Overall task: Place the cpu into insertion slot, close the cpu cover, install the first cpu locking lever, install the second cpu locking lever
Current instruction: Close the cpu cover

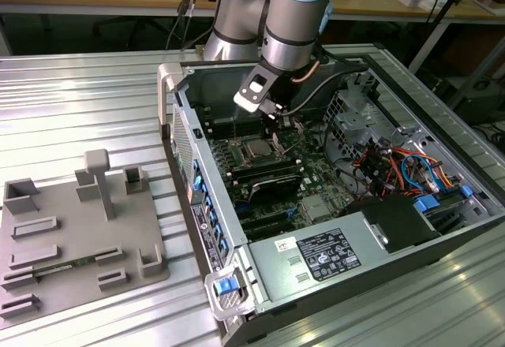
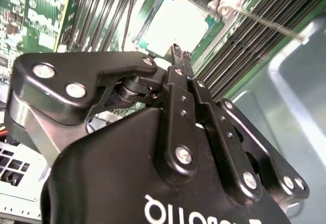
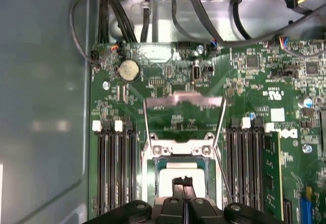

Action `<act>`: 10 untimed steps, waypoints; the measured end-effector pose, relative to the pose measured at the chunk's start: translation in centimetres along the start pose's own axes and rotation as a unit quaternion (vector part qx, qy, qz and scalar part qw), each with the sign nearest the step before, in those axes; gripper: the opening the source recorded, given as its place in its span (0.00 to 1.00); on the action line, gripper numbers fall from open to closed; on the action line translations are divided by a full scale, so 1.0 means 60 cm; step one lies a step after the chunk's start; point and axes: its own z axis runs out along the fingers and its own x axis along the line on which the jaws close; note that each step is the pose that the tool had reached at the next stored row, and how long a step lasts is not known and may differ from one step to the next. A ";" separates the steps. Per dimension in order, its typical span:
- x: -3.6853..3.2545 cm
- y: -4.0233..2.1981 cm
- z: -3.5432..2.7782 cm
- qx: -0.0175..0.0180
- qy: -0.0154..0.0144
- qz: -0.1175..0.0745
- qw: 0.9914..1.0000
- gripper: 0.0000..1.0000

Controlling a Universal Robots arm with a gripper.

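Ribbed metal table (image 1: 79, 98), open case (image 1: 207, 229) lay on it, grey plate (image 1: 75, 233) (raised blocks on top) lay near.

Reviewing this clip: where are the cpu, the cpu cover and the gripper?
cpu (image 2: 175, 25): second wrist view, centre of its bright metal top.
cpu cover (image 3: 183, 100): first wrist view, the shiny bar at its free end.
gripper (image 3: 182, 182): first wrist view, midway between its fingertips, over the cpu.
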 end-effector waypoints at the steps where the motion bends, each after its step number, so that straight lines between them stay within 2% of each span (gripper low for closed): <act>1: 0.000 0.003 0.000 0.001 0.000 0.000 1.000 0.11; 2: 0.001 0.004 -0.001 0.002 0.000 0.000 1.000 0.11; 4: 0.001 0.005 -0.013 0.004 0.000 0.000 1.000 0.11; 5: 0.002 0.005 -0.021 0.004 0.000 0.000 1.000 0.11; 6: 0.002 0.006 -0.033 0.004 0.000 0.000 1.000 0.11; 8: 0.002 0.007 -0.043 0.005 0.000 0.000 1.000 0.11; 10: 0.002 0.009 -0.045 0.005 0.000 0.000 1.000 0.11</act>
